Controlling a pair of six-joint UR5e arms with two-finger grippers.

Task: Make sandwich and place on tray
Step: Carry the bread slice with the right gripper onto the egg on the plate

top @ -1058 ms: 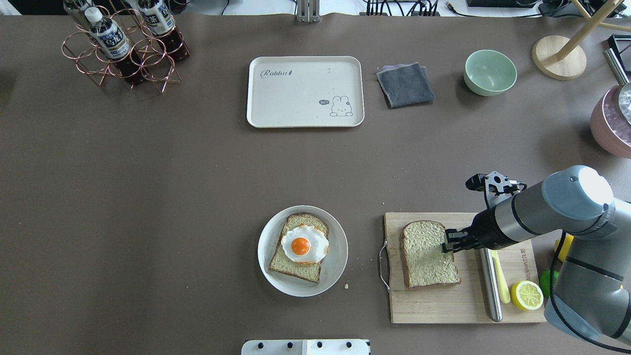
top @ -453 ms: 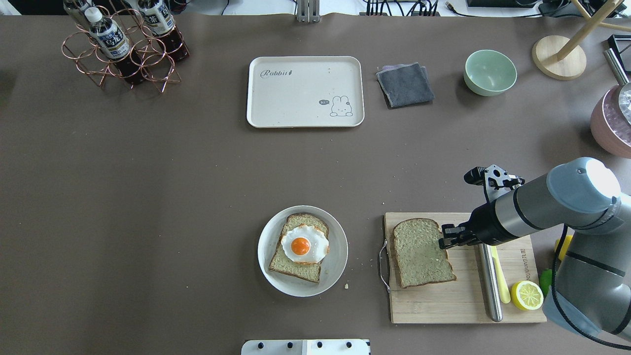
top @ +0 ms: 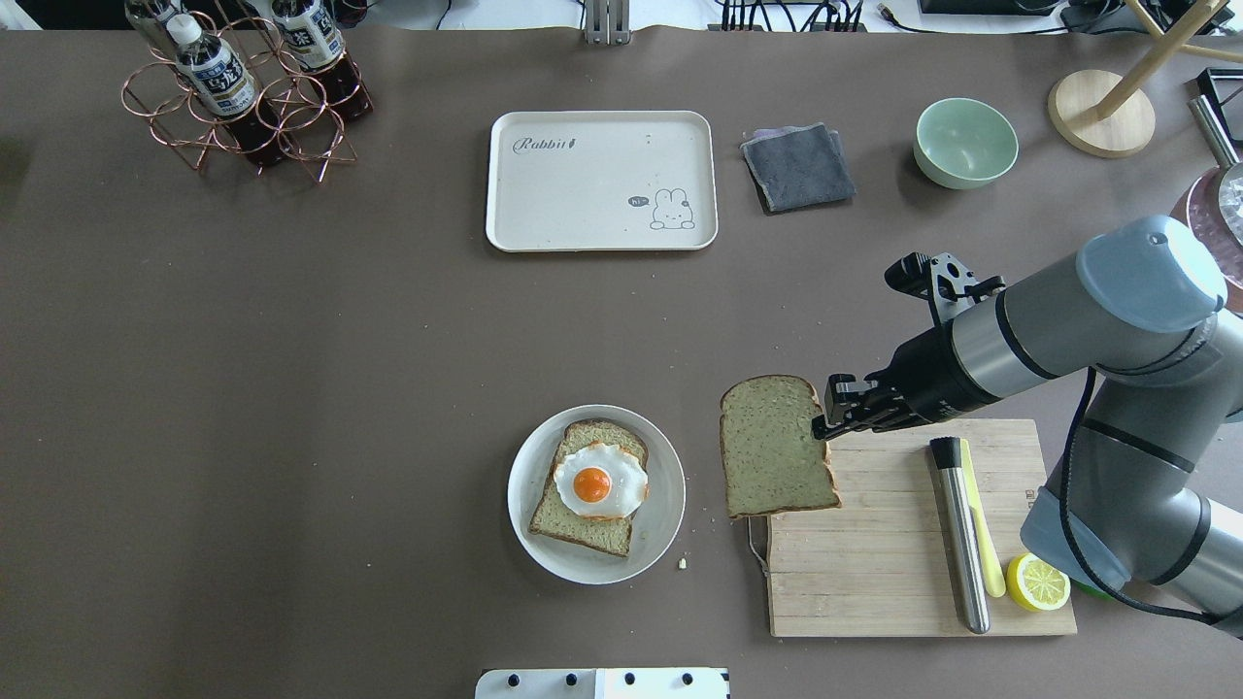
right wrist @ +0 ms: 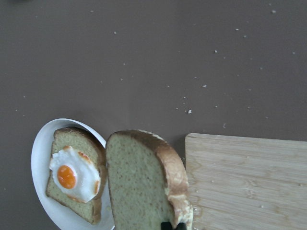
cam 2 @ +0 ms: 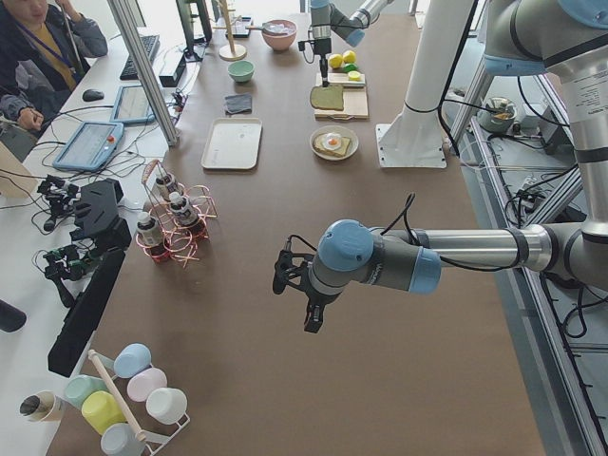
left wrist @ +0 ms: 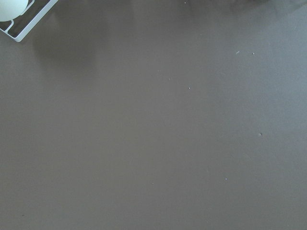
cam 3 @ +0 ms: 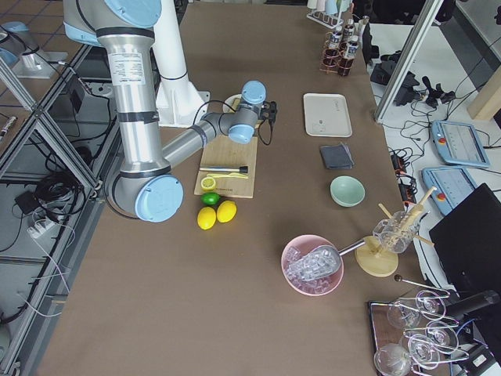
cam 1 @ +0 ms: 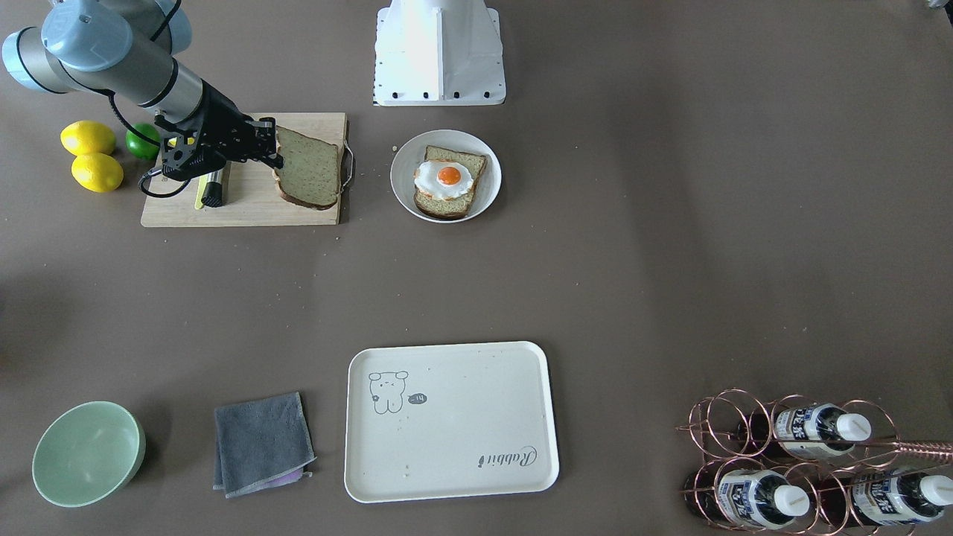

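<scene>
1. Cutting board: a wooden board lying along the robot's edge of the bench, toward the right end. On it are a steel rod and a half lemon at its right-hand near corner.
2. Plate: a round white plate at mid-length of the bench, close to the robot's edge and just left of the board. It carries the lower slice, which lies flat with the fried egg on top, yolk up and uncovered.
3. Upper slice: held by its right-hand edge over the board's left end, between the board and the plate. The wrist view shows it tilted, with its cut face toward the camera. The sandwich is not yet assembled.
4. Right gripper: its jaws pinch the upper slice at the crust, and the arm reaches in from the right.
5. Left gripper: it hangs over bare bench well toward the left end. Its jaws are spread.
6. Tray: a cream tray at mid-length near the far edge, with nothing on it.
7. Far edge, other items: a grey cloth just right of the tray, then a green bowl. A copper bottle rack stands at the far left corner.
</scene>
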